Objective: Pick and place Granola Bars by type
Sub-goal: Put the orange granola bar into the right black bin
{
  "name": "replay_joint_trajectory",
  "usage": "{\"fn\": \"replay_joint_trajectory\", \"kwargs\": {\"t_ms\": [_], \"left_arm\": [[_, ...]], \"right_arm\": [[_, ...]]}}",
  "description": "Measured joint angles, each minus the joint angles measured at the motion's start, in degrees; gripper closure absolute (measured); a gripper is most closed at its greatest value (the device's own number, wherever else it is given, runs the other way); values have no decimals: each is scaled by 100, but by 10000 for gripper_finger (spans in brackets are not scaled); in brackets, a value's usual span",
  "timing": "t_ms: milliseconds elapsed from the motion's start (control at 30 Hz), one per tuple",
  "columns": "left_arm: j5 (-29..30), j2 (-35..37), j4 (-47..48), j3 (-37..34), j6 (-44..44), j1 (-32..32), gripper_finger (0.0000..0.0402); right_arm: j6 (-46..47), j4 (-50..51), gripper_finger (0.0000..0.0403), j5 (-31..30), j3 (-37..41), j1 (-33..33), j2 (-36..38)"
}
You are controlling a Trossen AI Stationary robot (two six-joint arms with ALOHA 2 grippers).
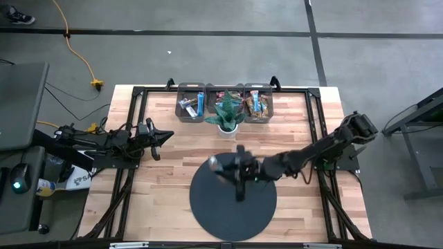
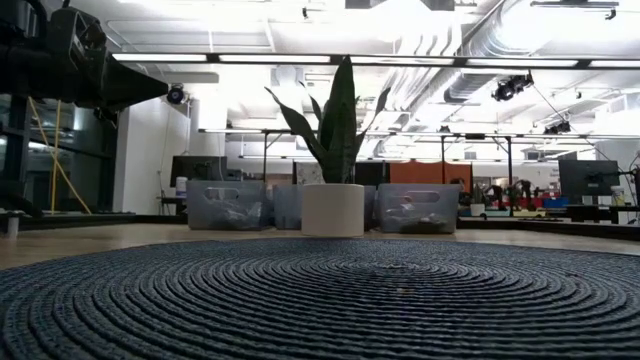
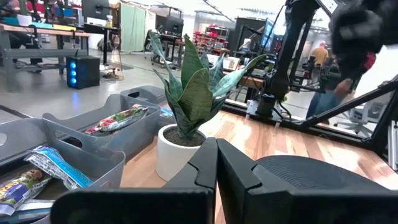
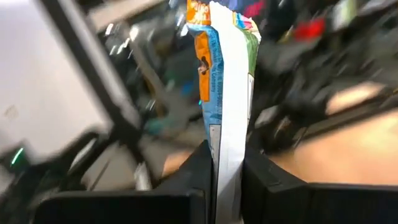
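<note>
My right gripper (image 1: 234,170) hangs over the round dark mat (image 1: 208,214) in the middle of the table. It is shut on a granola bar (image 4: 225,74) with an orange, blue, white and green wrapper. My left gripper (image 1: 166,136) waits at the table's left side, shut and empty; its fingers (image 3: 216,168) point toward the potted plant (image 3: 189,93). More granola bars lie in grey bins at the far edge: blue ones in the left bin (image 1: 191,104), orange and blue ones in the right bin (image 1: 257,104). My right gripper pinches one end of the bar (image 4: 227,163) between its two fingers, which lie on the wrapper's two flat faces. The bar sticks out lengthwise beyond the fingertips, clear of the mat.
The potted plant (image 1: 227,114) in its white pot stands between the mat and the bins, in front of the middle bin (image 1: 223,93). A black frame (image 1: 138,93) runs round the table's edges. The woven mat (image 2: 320,300) fills the low view's foreground.
</note>
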State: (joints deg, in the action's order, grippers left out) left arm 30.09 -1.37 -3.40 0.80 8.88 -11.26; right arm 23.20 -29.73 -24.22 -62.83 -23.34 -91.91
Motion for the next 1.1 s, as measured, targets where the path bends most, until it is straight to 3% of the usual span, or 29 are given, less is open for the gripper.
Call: {"fn": "replay_joint_trajectory", "kwargs": {"t_ms": [167,367,567,867,1100], "left_arm": [[0,0,-2,1,-1,-1,400],[-2,0,-1,-1,0,-1,400],[-2,1,-1,1,0,1,400],[-2,0,-2,0,0,-1,400],[-3,0,-1,2,0,1,400]], "right_arm": [[-677,-275,356,-644,-2,441,476],[-1496,-251,371,-1310,-3,1181,1050],[-1846,316,368,-1929,-11,2110,1474],[-320,2501,364,-2057,-11,3611,1555],[1208,4709,369,-1081,-11,4770,1506]]}}
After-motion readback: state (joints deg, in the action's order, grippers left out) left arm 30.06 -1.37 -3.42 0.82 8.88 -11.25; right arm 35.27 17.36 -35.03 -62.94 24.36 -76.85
